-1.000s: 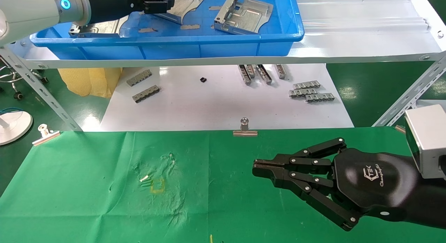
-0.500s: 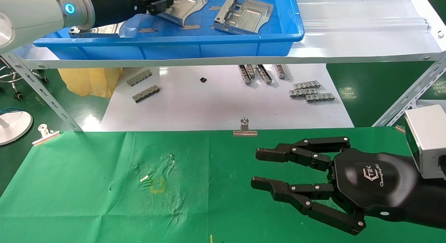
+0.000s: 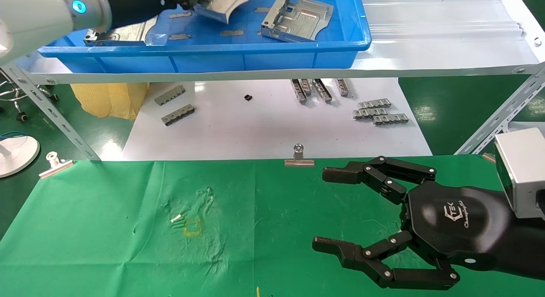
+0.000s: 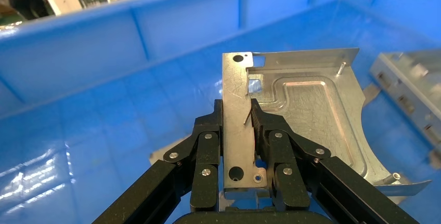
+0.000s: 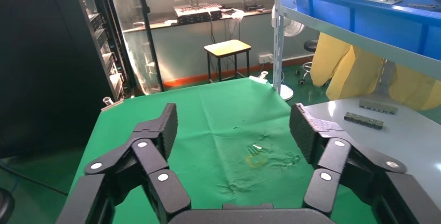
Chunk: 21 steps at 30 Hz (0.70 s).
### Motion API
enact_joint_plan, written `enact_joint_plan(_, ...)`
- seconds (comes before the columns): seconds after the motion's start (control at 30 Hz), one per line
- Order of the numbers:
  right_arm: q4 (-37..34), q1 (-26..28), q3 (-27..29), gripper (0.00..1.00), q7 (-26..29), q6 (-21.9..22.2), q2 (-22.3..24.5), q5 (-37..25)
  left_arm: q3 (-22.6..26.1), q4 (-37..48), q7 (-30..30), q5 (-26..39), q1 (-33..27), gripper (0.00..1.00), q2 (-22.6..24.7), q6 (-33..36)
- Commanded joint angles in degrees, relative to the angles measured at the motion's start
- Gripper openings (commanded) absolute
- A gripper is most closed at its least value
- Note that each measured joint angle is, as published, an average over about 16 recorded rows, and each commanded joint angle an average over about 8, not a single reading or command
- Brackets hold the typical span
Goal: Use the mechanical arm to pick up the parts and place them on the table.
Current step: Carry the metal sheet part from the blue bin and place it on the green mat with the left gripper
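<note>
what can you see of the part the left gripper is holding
The part is a silvery stamped sheet-metal plate with an embossed channel, a square hole, small round holes, one arched cut-out edge and a folded tab. The left gripper is shut on that tab, holding the plate above the floor of the blue tray.

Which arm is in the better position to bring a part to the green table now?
Left: the left gripper is shut on a part in the blue tray. The right gripper is open, holding nothing.
</note>
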Motion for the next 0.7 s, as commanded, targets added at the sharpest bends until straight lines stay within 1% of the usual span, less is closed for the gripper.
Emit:
enact_joint_plan(0.03, 0.0, 0.0, 0.0, 1.0, 0.0, 0.0, 0.0, 0.0, -0.62, -0.32, 0.25, -0.87, -0.21, 0.0, -0.55, 0.52)
enact_joint_plan(0.13, 0.0, 0.0, 0.0, 1.0, 0.0, 0.0, 0.0, 0.0, -1.46, -1.97, 2.07, -2.31, -0.66, 0.0, -2.56, 7.54)
enact_joint_plan(0.37, 0.0, 0.0, 0.0, 1.0, 0.0, 0.0, 0.0, 0.0, -2.51, -5.34, 6.93, -4.83, -0.63, 0.0, -8.15, 29.18)
enact_joint_plan(0.47, 0.0, 0.0, 0.0, 1.0, 0.0, 0.0, 0.0, 0.0, -2.32, -6.2, 9.04, -5.02, -0.56, 0.0, -10.17, 36.71)
enact_joint_plan(0.57, 0.0, 0.0, 0.0, 1.0, 0.0, 0.0, 0.0, 0.0, -1.68, -7.22, 11.28, -4.71, -0.44, 0.0, -11.74, 41.7)
enact_joint_plan(0.7, 0.0, 0.0, 0.0, 1.0, 0.0, 0.0, 0.0, 0.0, -0.05, -10.26, 14.14, -4.57, 0.56, 0.0, -13.7, 44.6)
